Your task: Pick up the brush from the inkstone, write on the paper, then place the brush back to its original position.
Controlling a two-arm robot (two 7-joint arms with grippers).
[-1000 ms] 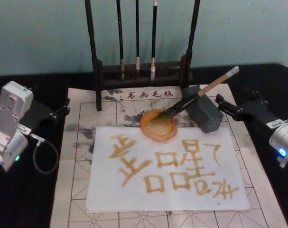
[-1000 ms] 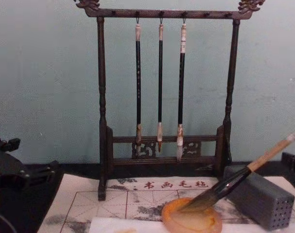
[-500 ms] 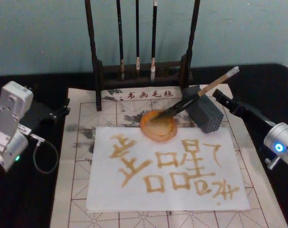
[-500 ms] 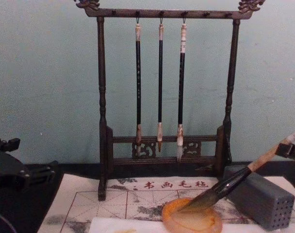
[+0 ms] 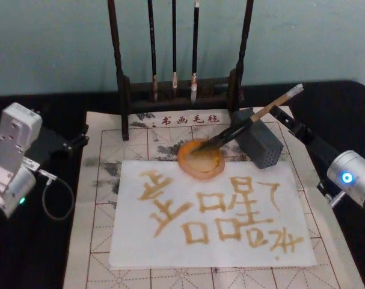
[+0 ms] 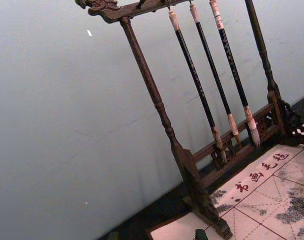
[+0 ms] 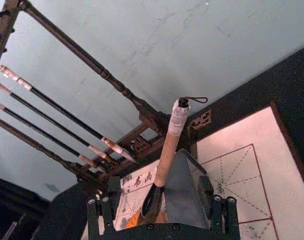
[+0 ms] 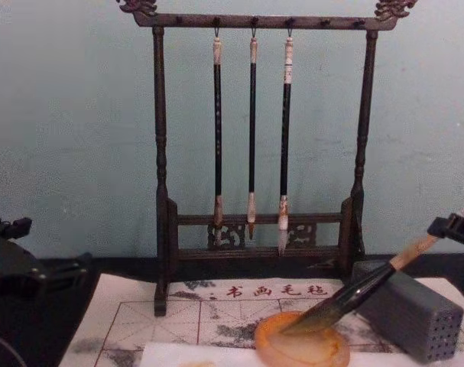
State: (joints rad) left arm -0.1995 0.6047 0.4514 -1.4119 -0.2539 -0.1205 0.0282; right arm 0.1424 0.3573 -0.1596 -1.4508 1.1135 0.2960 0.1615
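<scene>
Seeing right end effector [image 7: 161, 202] with fingers apart, straddling brush [image 5: 248, 123] handle; brush tip-down in inkstone [image 5: 191, 170], leaning on grey block [image 5: 261, 144]; left end effector [image 5: 77, 139] parked at left.

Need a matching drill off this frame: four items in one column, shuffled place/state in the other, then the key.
1. brush
2. paper
3. slim brushes
4. right gripper

A. hanging from the rack
B. open, near the brush's upper handle
C. tip in the inkstone, leaning on the grey block
D. bearing amber characters

Pairs: 1-C, 2-D, 3-A, 4-B.
</scene>
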